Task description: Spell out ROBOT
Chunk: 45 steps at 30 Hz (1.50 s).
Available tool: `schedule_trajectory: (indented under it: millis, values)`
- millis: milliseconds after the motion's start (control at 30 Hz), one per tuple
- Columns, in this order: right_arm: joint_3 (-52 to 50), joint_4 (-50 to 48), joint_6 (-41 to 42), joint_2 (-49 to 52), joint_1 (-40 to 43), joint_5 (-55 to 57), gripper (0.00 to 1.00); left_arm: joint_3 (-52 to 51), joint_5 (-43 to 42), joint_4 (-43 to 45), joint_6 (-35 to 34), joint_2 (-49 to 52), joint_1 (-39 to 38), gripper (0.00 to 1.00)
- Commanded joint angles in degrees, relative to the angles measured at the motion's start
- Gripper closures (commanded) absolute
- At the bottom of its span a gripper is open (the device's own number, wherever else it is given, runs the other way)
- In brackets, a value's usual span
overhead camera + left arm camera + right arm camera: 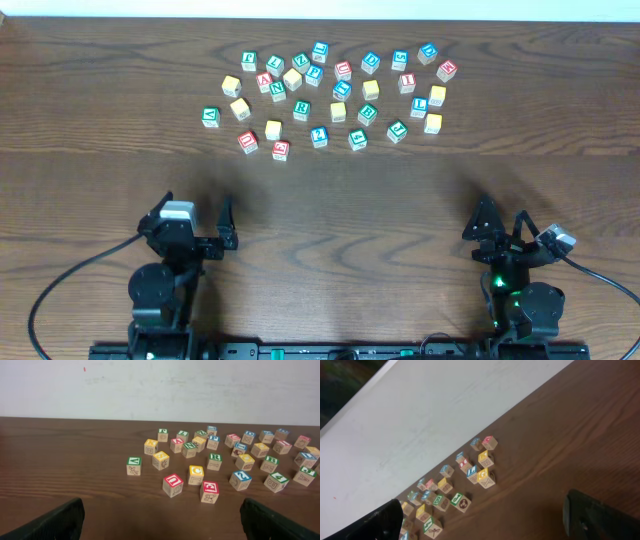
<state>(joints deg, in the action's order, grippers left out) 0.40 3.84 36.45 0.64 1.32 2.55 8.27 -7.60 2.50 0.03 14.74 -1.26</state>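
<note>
Several wooden letter blocks (330, 95) with red, green, blue and yellow tops lie scattered at the far middle of the brown table (320, 200). A green R block (301, 108) sits among them; it also shows in the left wrist view (214, 460). My left gripper (197, 222) is open and empty at the near left, well short of the blocks; its fingertips frame the left wrist view (160, 522). My right gripper (503, 222) is open and empty at the near right, its fingertips at the edges of the right wrist view (485, 517).
A white wall (160, 390) borders the table's far edge behind the blocks. A red block (173, 484) and a red block (210, 491) lie nearest my left gripper. Cables run from both arm bases.
</note>
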Motion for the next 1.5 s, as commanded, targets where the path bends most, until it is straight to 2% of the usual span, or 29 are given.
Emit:
schedule_trajectory:
  millis: [0,333,600,733,1067,1133,1467]
  values:
    - [-0.1,0.2,0.2,-0.3,0.1,0.3,0.01,4.6,-0.4,0.4,0.2,4.2,-0.2,0.02]
    - [-0.1,0.2,0.2,-0.3,0.1,0.3,0.01,17.4,-1.0,0.3,0.1,20.2,-0.2,0.02]
    - [-0.1,0.2,0.2,-0.3,0.1,0.3,0.01,33.8,-4.5,-5.0,-1.6,39.6,-0.2,0.02]
    - [-0.1,0.2,0.2,-0.3,0.1,0.3,0.01,47.0,-6.7,-12.2,-1.6,51.8,-0.2,0.02]
    - [-0.1,0.2,0.2,-0.3,0.1,0.3,0.01,87.6,-9.3,-37.3,-1.5,82.2,-1.2,0.02]
    - [-0.1,0.2,0.2,-0.3,0.1,0.3,0.01,90.6,-9.4,-38.1,-1.1,85.3,-1.4,0.02]
    - [-0.1,0.2,0.2,-0.3,0.1,0.3,0.01,90.2,-8.0,-33.4,-1.4,91.1,-2.8,0.02]
